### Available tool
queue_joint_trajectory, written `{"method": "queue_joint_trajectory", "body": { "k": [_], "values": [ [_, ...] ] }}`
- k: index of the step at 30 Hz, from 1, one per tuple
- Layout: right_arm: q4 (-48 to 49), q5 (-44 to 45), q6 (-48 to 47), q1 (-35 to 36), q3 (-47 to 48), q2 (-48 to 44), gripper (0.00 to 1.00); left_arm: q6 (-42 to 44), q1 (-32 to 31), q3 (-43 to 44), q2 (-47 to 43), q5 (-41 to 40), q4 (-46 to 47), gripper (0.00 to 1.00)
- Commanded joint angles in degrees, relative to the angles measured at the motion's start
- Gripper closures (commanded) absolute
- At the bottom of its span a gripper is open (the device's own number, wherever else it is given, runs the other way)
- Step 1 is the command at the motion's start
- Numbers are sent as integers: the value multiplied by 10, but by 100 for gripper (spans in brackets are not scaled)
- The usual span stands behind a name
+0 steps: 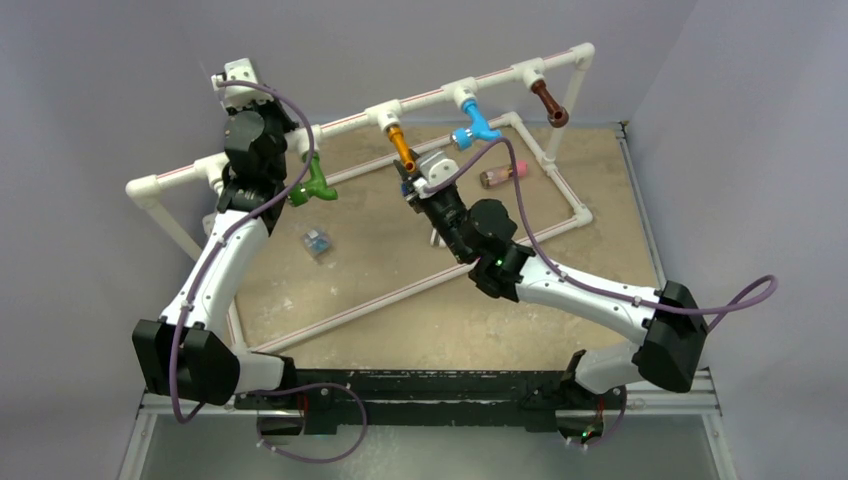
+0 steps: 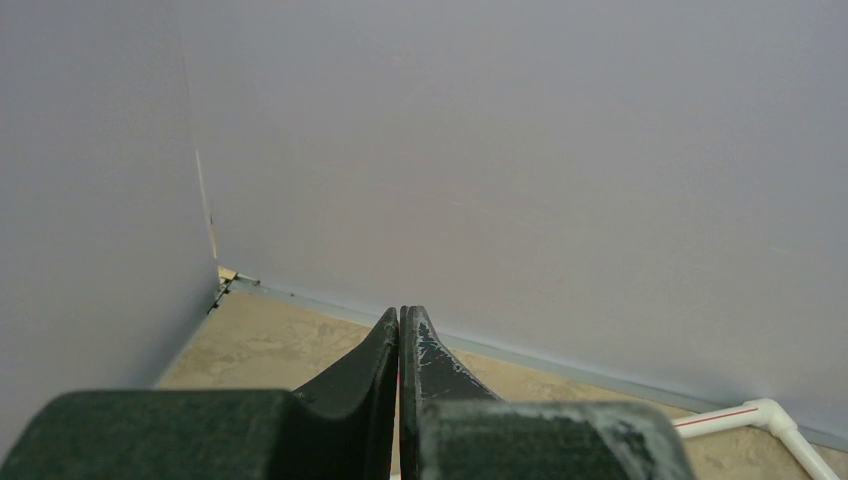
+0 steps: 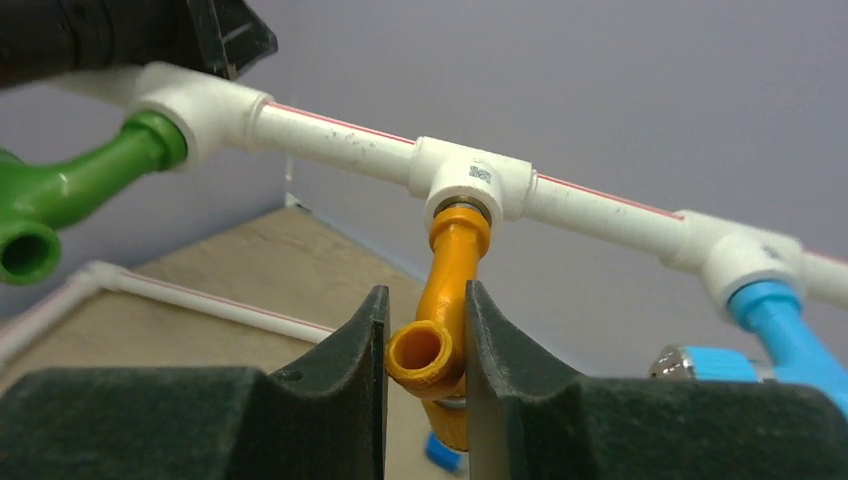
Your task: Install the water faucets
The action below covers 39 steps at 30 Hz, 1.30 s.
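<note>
The orange faucet (image 3: 440, 300) hangs from a white tee joint (image 3: 470, 180) on the raised pipe rail (image 1: 430, 100). Its long axis runs down from the joint and towards the right gripper (image 3: 427, 293), and its round open nozzle faces back at the wrist camera, turned a little to the left. The right gripper is closed on this faucet, with one finger pressed to each side of the nozzle end. To the left of that gripper, the green faucet (image 3: 60, 195) sits in the next joint along the rail, angled down with its mouth facing the near side. To the right, the blue faucet (image 3: 790, 320) hangs from another joint, and the brown faucet (image 1: 550, 103) is further along near the end of the rail. The left gripper (image 2: 400, 315) is up by the left part of the rail with its jaws pressed together, pointing towards the corner of the room. Beyond and to the right of the right gripper, a clear tube with a pink end (image 1: 503, 175) lies on the desk (image 1: 400, 290). Well to its left lies a small clear object (image 1: 317, 242), too small to make out. The desk is sandy tan with a low white pipe frame on it, and the walls (image 2: 500, 150) are plain pale lilac-grey.
</note>
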Motion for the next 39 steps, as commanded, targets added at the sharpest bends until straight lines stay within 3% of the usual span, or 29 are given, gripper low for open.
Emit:
{"method": "queue_joint_trajectory", "body": {
  "k": [1, 7, 10, 14, 15, 18, 24, 33, 39],
  "values": [
    [43, -19, 299, -34, 25, -13, 100, 5, -9, -50, 27, 40, -150, 100],
    [54, -8, 481, -48, 10, -19, 100, 4, -9, -50, 26, 41, -151, 100],
    [69, -1, 496, -48, 5, -15, 100, 3, -9, -50, 25, 41, -151, 100],
    [79, 19, 450, -48, 10, -16, 100, 3, -9, -50, 23, 42, -151, 100],
    [81, 20, 433, -48, 10, -19, 92, 3, -9, -50, 24, 42, -151, 100],
    [69, 20, 388, -48, 12, -33, 55, 3, -9, -50, 24, 43, -151, 100],
    [51, 11, 296, -48, 7, -70, 24, 3, -9, -50, 25, 43, -151, 100],
    [-32, -85, 116, -44, -15, -114, 15, 3, -9, -50, 27, 43, -151, 100],
    [-36, -90, -43, -1, -42, -117, 10, 3, -8, -50, 27, 46, -151, 100]
  ]
}}
